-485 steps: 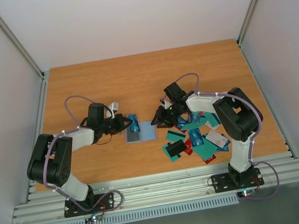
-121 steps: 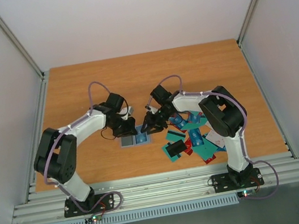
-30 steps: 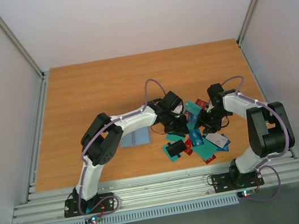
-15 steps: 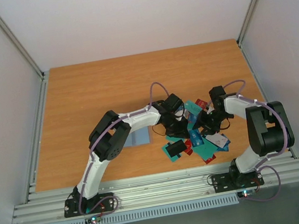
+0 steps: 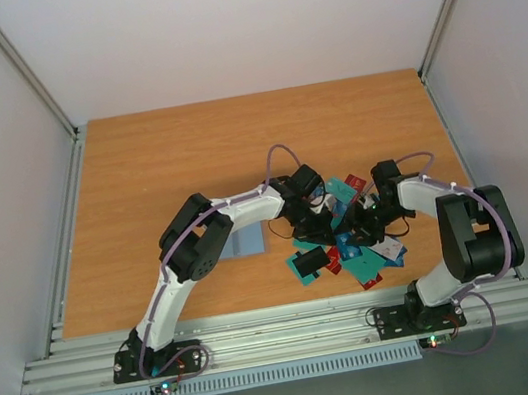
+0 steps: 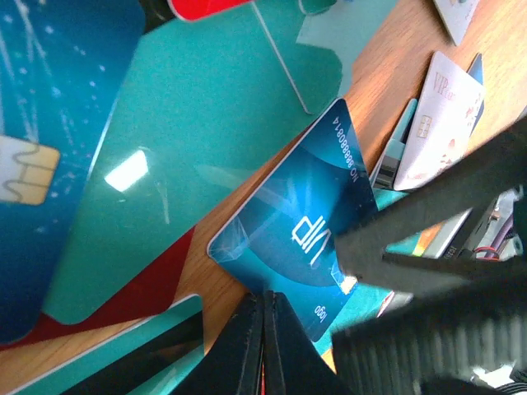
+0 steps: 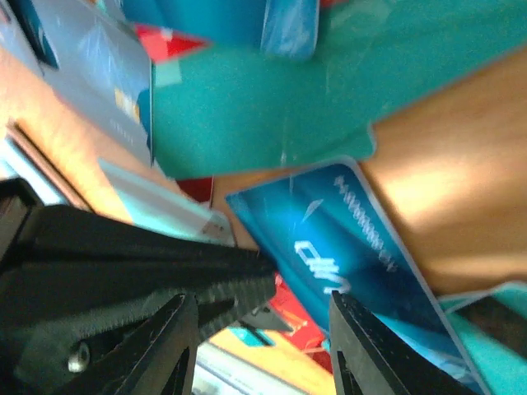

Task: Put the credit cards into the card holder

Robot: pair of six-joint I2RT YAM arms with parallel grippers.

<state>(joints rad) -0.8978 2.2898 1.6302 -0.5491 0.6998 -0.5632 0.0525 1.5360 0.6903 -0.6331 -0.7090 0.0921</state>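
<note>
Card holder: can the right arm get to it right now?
Probably not: the card holder lies beyond the left claw, which sits at the credit cards directly between it and the right claw.

Your left arm (image 5: 235, 207) and right arm (image 5: 432, 192) wore white link shells between bulky black joints. A lilac cable (image 5: 279, 147) ran along each arm and looped free near the wrist. The bases (image 5: 159, 359) were black plates, and red and green lights (image 5: 164, 386) glowed in front of each. Left gripper (image 6: 265, 296) and right gripper (image 7: 261, 302) had matte black fingers tapering to thin tips. You had fine ribbing (image 6: 420, 355) on one right finger. A small screw (image 7: 78, 355) sat in the black.
</note>
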